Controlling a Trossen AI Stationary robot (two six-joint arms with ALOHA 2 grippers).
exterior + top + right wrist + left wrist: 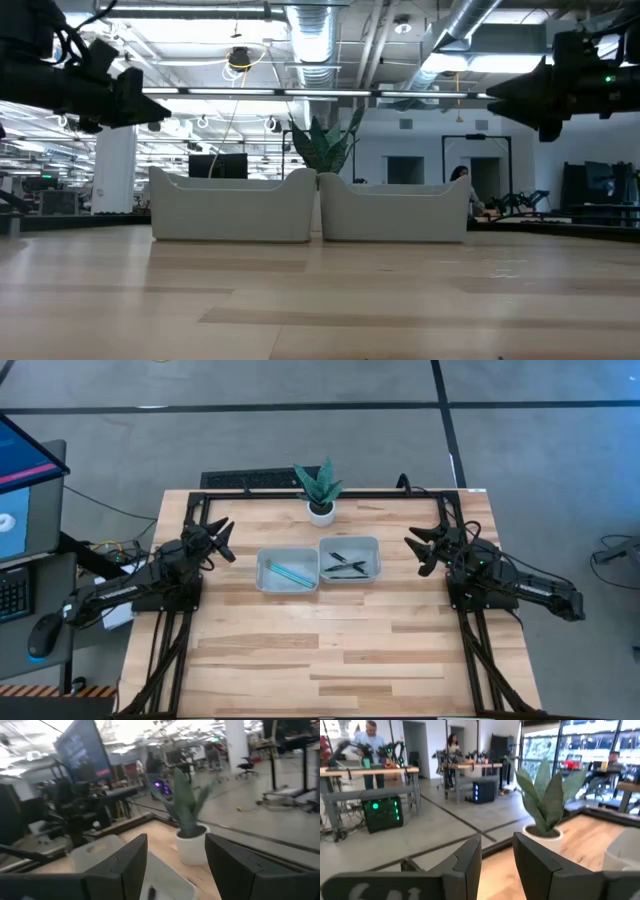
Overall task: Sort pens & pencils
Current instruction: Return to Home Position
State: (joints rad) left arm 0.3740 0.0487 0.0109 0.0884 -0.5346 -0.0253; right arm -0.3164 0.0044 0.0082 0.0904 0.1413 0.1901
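No legible txt, nos. or brand marks anywhere. Pale marks (361, 892) on the left gripper (497, 845) body look like chars but are too blurred to read. Monitor (82, 750) shows a pink band, no readable words.

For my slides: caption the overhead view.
Pencils in the left bin, pens in the right bin; left gripper and right gripper open, flanking them.

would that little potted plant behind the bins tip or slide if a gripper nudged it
It would probably tip if nudged high: the potted plant carries tall leaves over a small white pot. Pushed low at the pot, it would likelier slide on the smooth wooden table. It looks small, so probably light.
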